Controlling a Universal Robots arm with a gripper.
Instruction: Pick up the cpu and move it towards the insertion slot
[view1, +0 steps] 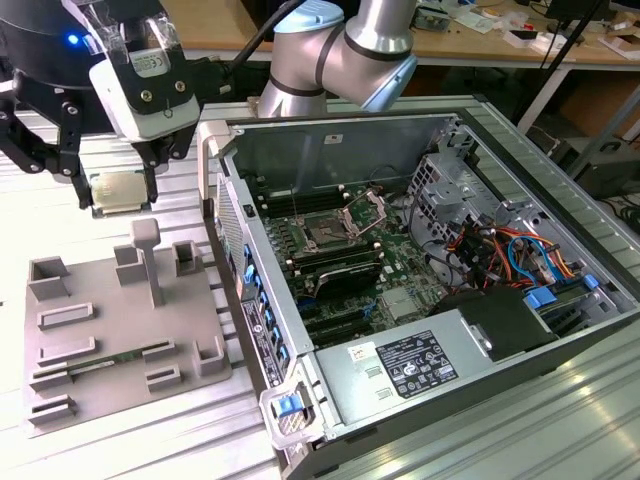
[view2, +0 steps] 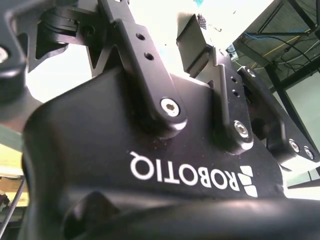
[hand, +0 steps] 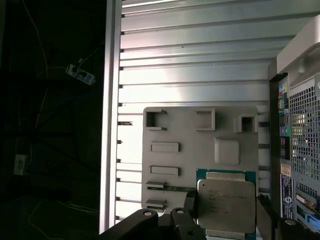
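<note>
The cpu (view1: 119, 189), a flat square chip with a pale metal top, is pinched at 2 opposite edges by the hand (view1: 118, 197), whose 2 black fingers (view1: 151, 172) are pressed against its sides. The chip hangs level in the air, clear of any surface. In the first wrist view the cpu (hand: 226, 204) lies over a corner of the grey fixture plate (hand: 200, 150), with the hand (hand: 226, 208) gripping it from either side. The fixture plate (view1: 110, 340), with its raised blocks and rails, rests on the ribbed aluminium tabletop (hand: 190, 75). On the exterior view's right of the plate stands the open computer case (view1: 450, 380), its near wall just beside the plate. The insertion slot (view1: 328, 232), a dark square socket with a shiny metal frame, sits on the green board inside the case, well apart from the held chip. The arm (view1: 345, 50) stands behind the case's far wall.
</note>
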